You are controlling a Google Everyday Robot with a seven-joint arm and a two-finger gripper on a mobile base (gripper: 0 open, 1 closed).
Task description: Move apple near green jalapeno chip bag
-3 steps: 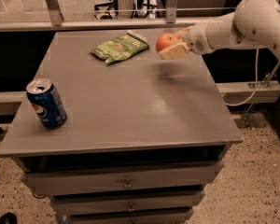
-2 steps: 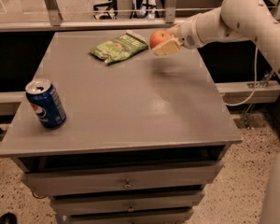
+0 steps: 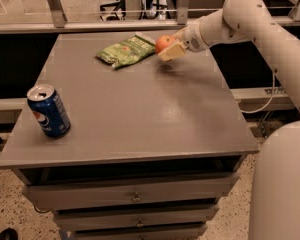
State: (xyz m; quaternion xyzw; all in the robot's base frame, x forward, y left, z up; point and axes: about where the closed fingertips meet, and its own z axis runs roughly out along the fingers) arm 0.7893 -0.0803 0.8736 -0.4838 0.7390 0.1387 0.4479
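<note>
The orange-red apple (image 3: 164,43) is in my gripper (image 3: 169,47), which is opening a little above the table's far right part. The arm reaches in from the upper right. The light-green jalapeno chip bag (image 3: 126,50) lies flat on the table just left of the apple, its right end close to the fruit. The apple's shadow falls on the table below it.
A blue soda can (image 3: 49,110) stands upright near the table's front left edge. The grey table (image 3: 155,119) has drawers below its front. A rail and metal posts run behind the far edge.
My gripper has carried the apple leftward and slightly farther back, closer to the chip bag. The bag and the can have not moved.
</note>
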